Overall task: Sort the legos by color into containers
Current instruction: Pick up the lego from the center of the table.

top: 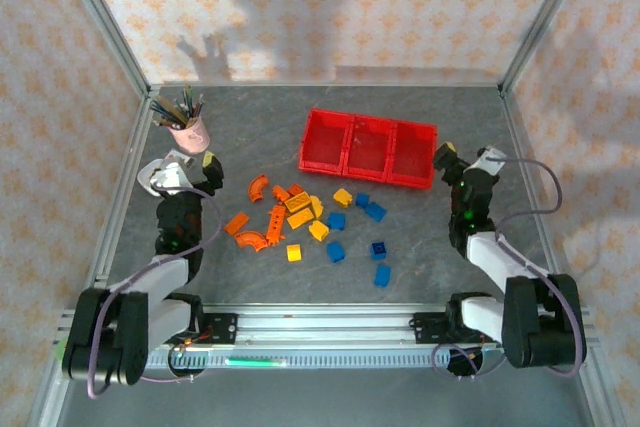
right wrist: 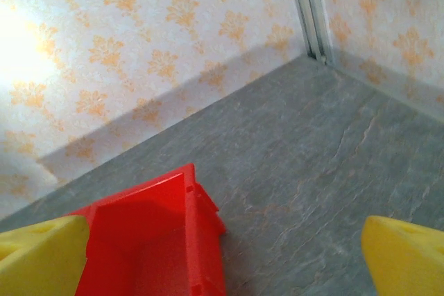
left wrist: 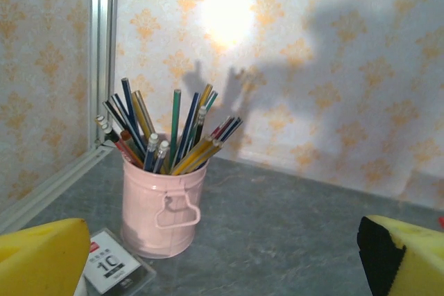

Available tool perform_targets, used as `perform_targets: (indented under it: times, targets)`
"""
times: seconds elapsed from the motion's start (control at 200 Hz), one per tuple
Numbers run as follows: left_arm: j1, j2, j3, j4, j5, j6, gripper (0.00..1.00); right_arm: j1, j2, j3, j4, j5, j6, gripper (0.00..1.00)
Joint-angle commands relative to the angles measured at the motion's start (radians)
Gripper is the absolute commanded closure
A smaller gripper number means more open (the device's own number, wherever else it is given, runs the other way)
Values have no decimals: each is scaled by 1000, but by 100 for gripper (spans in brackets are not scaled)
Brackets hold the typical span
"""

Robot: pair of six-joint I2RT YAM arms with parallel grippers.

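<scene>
Twenty-odd legos (top: pixel 310 222) lie loose on the bench (top: pixel 430 247), unsorted beside the red containers (top: pixel 368 147); left pincer (top: pixel 181 169) and right pincer (top: pixel 467 159) both gape wide, empty, likely poised to begin.

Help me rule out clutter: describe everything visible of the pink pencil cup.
The pink cup is a bucket-shaped pot, metal by its look, with a looped side handle. It stands upright on the grey table near the far left corner, packed with coloured pencils fanning outward. A white label card lies by its base.
</scene>
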Motion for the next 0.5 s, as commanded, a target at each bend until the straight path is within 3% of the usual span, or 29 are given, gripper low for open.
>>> perform_targets:
  times: [0.0, 0.11, 0.205, 0.496]
  targets:
    - [8, -74, 73, -246, 1, -196, 0, -6, -20, 88, -343, -25, 185, 0]
    - [8, -114, 73, -259, 72, -297, 0, -4, -42, 95, -402, -119, 191, 0]
    - [9, -142, 39, -260, 57, -431, 0, 5, -60, 90, -428, -178, 212, 0]
    - [6, -173, 104, -561, 265, -517, 1, 111, -46, 179, -646, -229, 159, 0]
